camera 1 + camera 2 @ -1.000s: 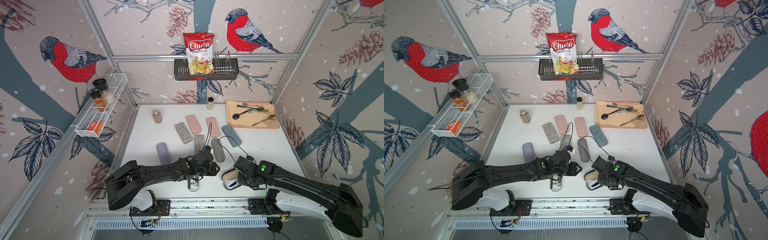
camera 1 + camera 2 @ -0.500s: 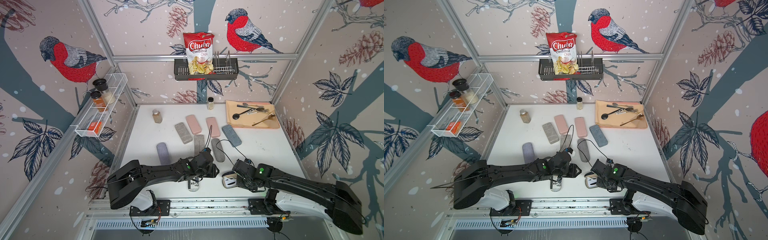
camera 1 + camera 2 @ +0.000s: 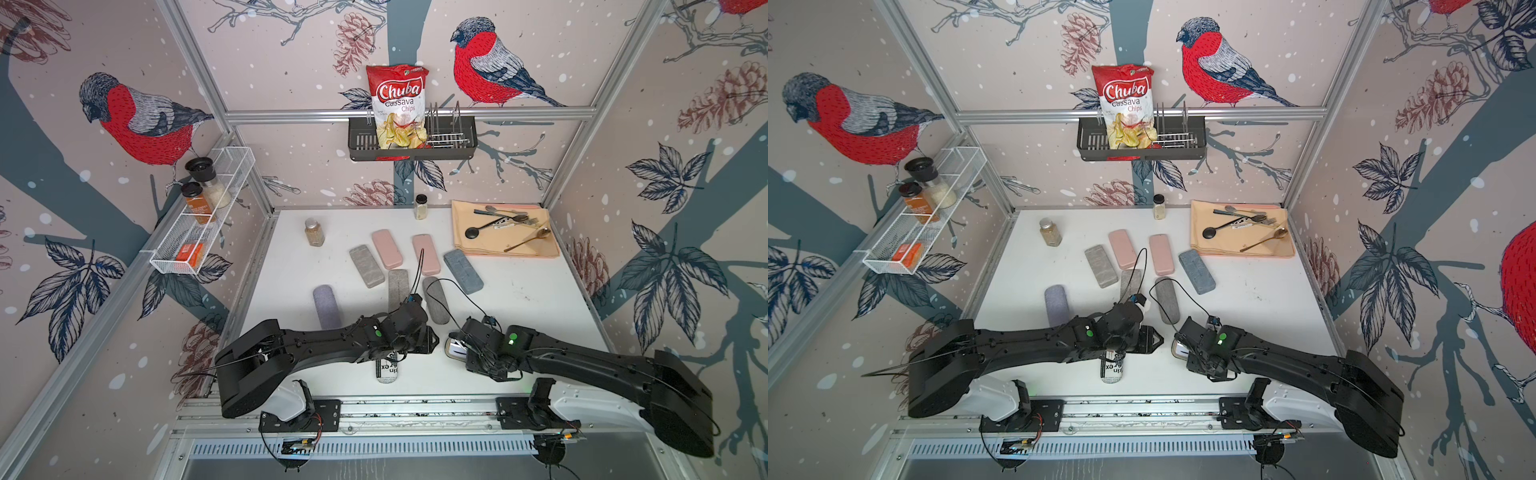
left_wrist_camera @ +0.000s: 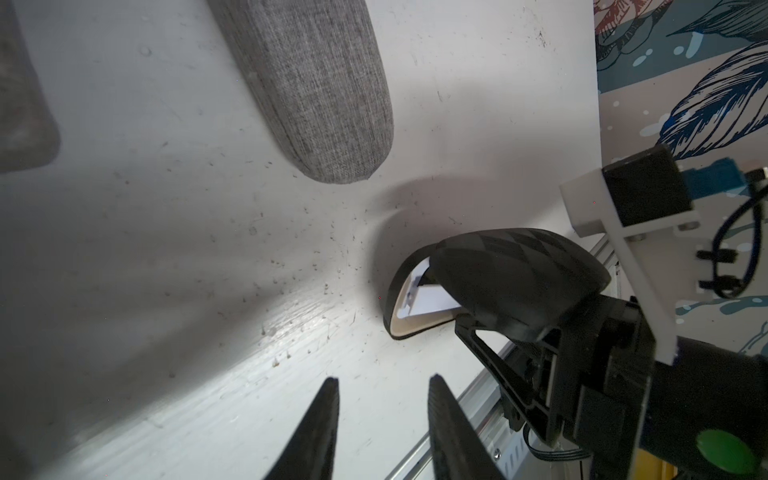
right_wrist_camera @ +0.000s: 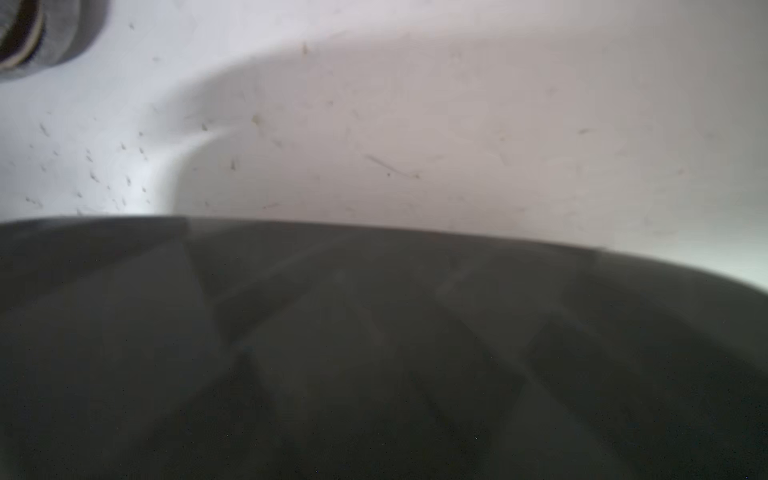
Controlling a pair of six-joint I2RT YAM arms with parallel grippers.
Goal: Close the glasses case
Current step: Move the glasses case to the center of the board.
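1. The glasses case (image 4: pixel 515 274) is lying near the front of the worktop (image 4: pixel 208 249). Its black lid is standing part open over a cream lining. The right fingers (image 4: pixel 484 365) are sitting at the lid, but I cannot tell whether they are clamping it or only pushing.
2. The left fingers (image 4: pixel 324 428) are hanging released just beside the case, grasping nothing. With nothing bracing the base, an off-centre push is likely to make it skid or tip.
3. A white card (image 4: pixel 432 301) is poking up inside. It is at risk of getting pinched at the rim, stopping the lid from latching.
4. The left wrist view is showing the gap and the card. The right wrist view is giving the lid (image 5: pixel 374 353), filling the lower half of its frame. In both top views the right arm is covering most of the case (image 3: pixel 454 348).
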